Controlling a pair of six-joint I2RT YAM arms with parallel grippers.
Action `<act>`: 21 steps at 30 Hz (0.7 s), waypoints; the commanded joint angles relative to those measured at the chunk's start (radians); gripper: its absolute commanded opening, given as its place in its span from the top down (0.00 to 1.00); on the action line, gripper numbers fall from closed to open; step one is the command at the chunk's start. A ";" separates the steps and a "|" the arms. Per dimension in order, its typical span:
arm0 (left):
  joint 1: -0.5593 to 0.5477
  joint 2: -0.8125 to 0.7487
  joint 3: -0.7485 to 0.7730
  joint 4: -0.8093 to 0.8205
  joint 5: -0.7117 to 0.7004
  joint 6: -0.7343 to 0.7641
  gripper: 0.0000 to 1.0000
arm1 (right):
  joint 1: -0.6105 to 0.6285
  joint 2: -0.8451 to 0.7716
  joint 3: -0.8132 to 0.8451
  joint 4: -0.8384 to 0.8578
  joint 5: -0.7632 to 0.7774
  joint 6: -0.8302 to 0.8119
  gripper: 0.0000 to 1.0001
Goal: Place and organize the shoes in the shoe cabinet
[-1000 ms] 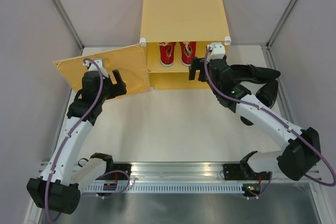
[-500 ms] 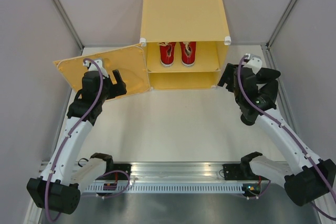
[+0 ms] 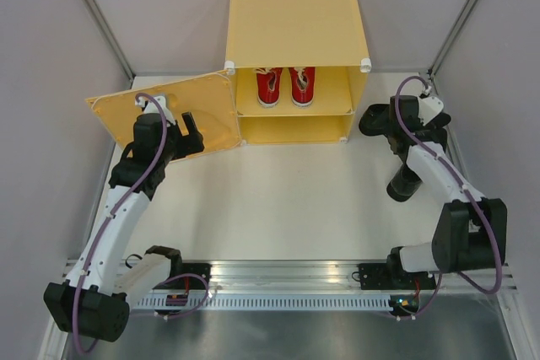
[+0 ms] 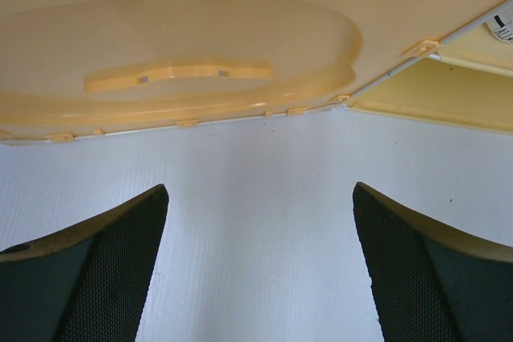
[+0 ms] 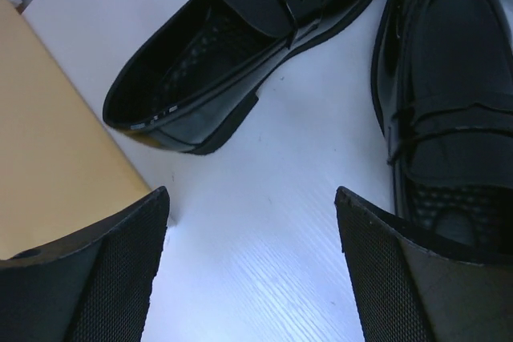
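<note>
To the right of the shoe cabinet, the right gripper now hangs over the black dress shoes, having swung there within the last second from the cabinet's open front. Its fingers are spread wide with nothing between them. That move suggests the red pair is dealt with and the black pair comes next. Both black shoes lie on the table close beside the cabinet's side wall, neither of them gripped yet. Inside the cabinet, the red sneakers sit side by side on the upper shelf, and the lower compartment shows no shoe in the part visible from above. The left gripper has not moved, its fingers apart and empty, just by the swung-open door
</note>
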 commanded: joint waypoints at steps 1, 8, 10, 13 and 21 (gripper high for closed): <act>0.000 0.002 -0.009 0.021 0.014 0.007 0.02 | -0.030 0.115 0.115 0.057 0.008 0.137 0.13; 0.002 0.000 -0.007 0.021 0.016 0.009 0.02 | -0.041 0.314 0.292 0.030 0.019 0.243 0.15; 0.002 0.000 -0.007 0.021 0.017 0.009 0.02 | -0.044 0.372 0.335 0.010 0.016 0.264 0.15; 0.002 0.002 -0.007 0.021 0.017 0.007 0.02 | -0.044 0.431 0.360 -0.013 0.015 0.294 0.17; 0.002 -0.001 -0.005 0.021 0.019 0.007 0.02 | -0.055 0.497 0.321 -0.026 0.010 0.326 0.27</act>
